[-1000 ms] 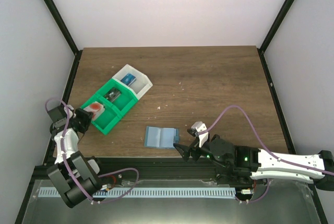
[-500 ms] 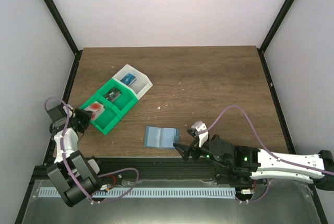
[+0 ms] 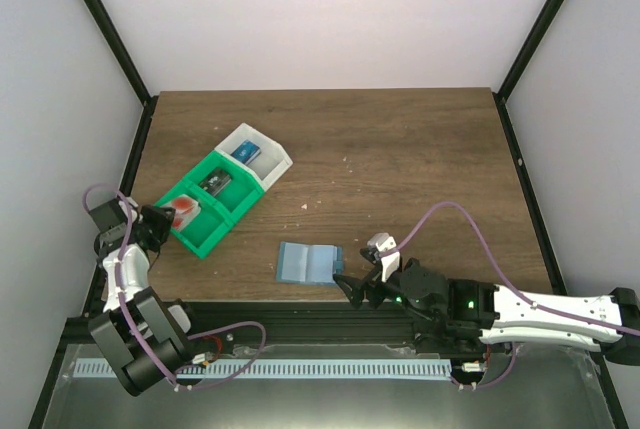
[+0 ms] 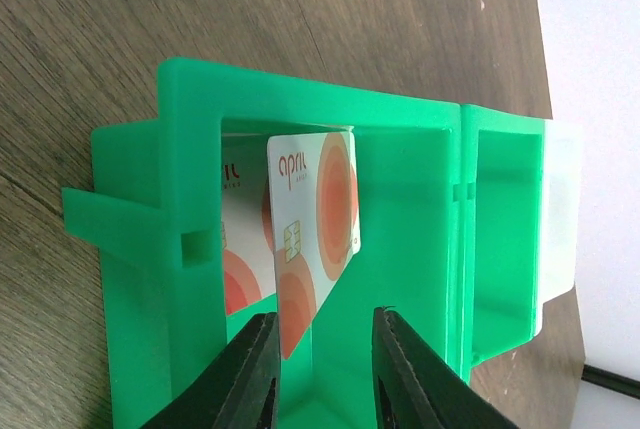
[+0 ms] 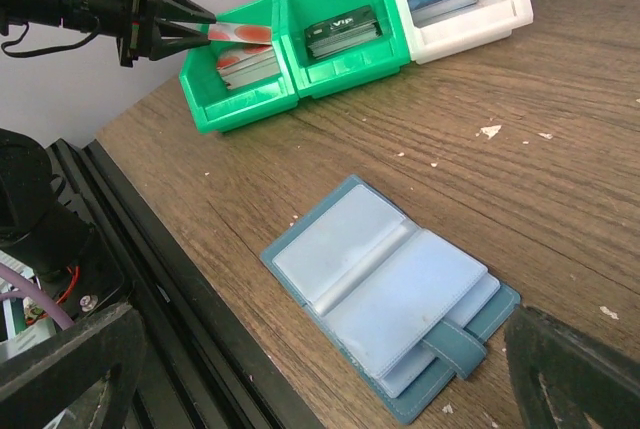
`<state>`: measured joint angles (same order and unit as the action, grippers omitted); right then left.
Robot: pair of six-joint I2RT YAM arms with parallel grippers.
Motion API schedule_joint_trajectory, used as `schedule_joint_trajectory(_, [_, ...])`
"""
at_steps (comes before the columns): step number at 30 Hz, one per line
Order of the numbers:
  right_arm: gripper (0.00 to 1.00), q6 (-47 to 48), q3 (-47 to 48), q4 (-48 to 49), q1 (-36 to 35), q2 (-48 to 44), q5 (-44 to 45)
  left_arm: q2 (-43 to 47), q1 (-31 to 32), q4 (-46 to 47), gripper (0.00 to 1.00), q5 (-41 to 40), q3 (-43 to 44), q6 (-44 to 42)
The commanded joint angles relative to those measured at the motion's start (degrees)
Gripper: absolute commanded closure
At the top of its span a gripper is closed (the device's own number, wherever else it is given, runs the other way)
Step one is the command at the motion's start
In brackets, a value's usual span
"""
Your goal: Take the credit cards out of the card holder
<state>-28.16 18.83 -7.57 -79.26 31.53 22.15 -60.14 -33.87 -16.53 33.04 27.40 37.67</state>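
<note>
I count two credit cards (image 4: 312, 219) in the left wrist view, one on edge and another behind it at nine o'clock, both inside the end green bin of the tray (image 4: 400, 119). The left gripper (image 4: 323, 321) has its jaws parted either side of the front card's corner. From overhead that bin shows only a red smudge. One card holder (image 5: 385, 294) lies open at six o'clock on the brown wood-grain table (image 3: 400, 149). The right gripper (image 3: 345, 282), spread wide, sits at its three o'clock. The walls (image 3: 320, 9) are pale.
</note>
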Motion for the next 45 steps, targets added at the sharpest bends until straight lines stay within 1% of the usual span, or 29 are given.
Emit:
schedule_joint_trajectory(1, [0.0,-1.2,1.6,-0.7,-0.2,-0.6,1.5,-0.6,-0.3,-0.4,0.7,-2.3,1.0,-0.1])
schedule_joint_trajectory(24, [0.0,-3.3,2.2,-2.2,-0.2,-0.5,1.3,-1.2,-0.3,-2.7,0.48,-5.5,2.0,0.5])
schedule_joint_trajectory(38, [0.0,-3.9,1.8,-2.0,-0.2,-0.6,2.5,-0.5,-0.4,-3.0,0.42,-5.1,2.8,1.5])
schedule_joint_trajectory(42, [0.0,-4.1,1.8,-2.1,-0.2,-0.5,2.6,-0.9,-0.3,-2.8,0.34,-5.1,2.7,1.6])
schedule_joint_trajectory(45, [0.0,-4.3,1.9,-2.0,-0.2,-0.5,2.8,-0.9,-0.3,-3.0,0.32,-5.0,3.1,1.6])
